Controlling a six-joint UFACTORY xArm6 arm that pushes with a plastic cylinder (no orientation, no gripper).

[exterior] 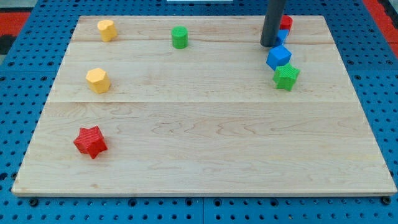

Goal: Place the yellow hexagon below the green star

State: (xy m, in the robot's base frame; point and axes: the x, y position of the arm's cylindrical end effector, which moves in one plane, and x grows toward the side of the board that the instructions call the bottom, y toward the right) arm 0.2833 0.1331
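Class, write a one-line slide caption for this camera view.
My tip rests beside the blue cube, above the green star, far from the yellow hexagon.

A blue cube (278, 56) is crowding the green star (286, 76) from above (touching it), while wide bare bench (205, 143) is lying open below the star.
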